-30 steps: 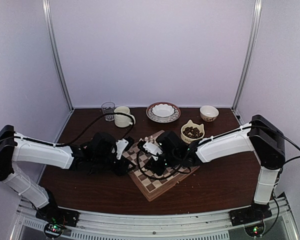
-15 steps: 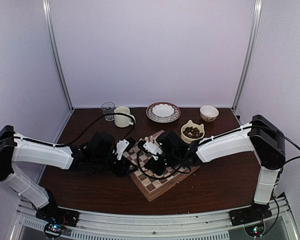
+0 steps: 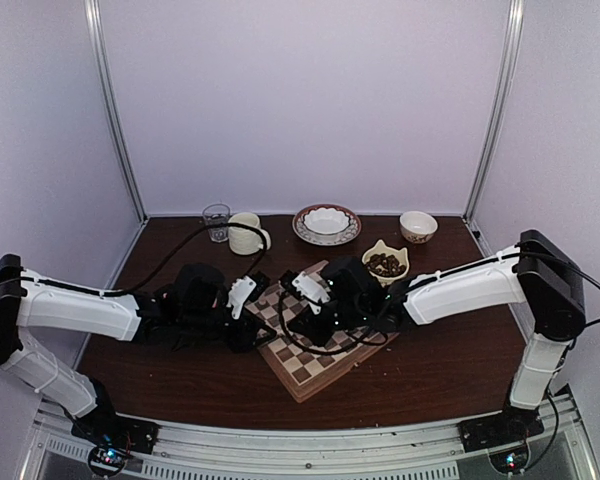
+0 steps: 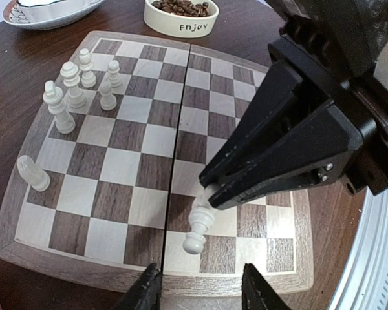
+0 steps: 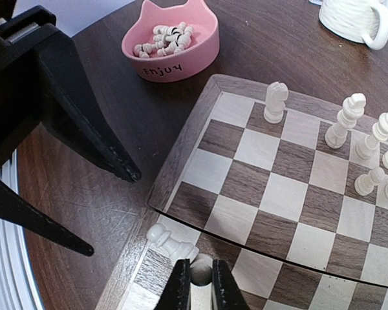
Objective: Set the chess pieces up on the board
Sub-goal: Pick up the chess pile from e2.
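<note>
The board [image 3: 315, 372] lies mid-table; it also shows in the left wrist view [image 4: 136, 161] and the right wrist view [image 5: 278, 194]. Several cream chess pieces [image 4: 70, 87] stand at one corner. A knight [image 5: 275, 102] stands apart on a rim square. My right gripper [image 5: 201, 284] is shut on the base of a cream pawn [image 4: 200, 223], which hangs tilted just above the near rim squares. My left gripper [image 4: 199, 294] is open and empty at the board's edge, facing the right gripper [image 3: 305, 322].
A pink cat-shaped bowl [image 5: 171, 42] of pale pieces sits beside the board. A cream bowl [image 3: 385, 262] of dark pieces, a cream mug [image 3: 245, 235], a glass [image 3: 217, 220], a plate with a white bowl [image 3: 327, 222] and a small bowl [image 3: 418, 225] stand behind.
My right arm has risen slightly over the board with the pawn held. The left arm has barely moved.
</note>
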Tool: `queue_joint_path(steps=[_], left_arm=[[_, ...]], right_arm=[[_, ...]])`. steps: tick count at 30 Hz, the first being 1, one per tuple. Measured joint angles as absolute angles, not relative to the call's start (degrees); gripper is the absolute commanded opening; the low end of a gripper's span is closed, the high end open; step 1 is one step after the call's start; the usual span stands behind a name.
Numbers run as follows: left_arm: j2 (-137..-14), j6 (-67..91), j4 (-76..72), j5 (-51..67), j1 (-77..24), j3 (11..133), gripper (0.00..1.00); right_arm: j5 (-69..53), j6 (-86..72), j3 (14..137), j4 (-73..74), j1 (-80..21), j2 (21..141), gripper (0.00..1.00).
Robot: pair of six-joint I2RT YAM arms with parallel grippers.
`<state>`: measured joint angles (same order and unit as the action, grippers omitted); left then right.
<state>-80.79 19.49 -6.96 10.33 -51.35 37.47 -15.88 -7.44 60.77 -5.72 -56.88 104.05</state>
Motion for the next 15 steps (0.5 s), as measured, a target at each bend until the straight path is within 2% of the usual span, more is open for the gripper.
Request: queue_joint_path(steps=[15], left_arm=[[-81.08,19.33,-7.27,12.38,-51.35,37.50,0.31]], right_arm=[[-20.62,-9.47,59.29,-8.95,-56.86,102.32,0.06]])
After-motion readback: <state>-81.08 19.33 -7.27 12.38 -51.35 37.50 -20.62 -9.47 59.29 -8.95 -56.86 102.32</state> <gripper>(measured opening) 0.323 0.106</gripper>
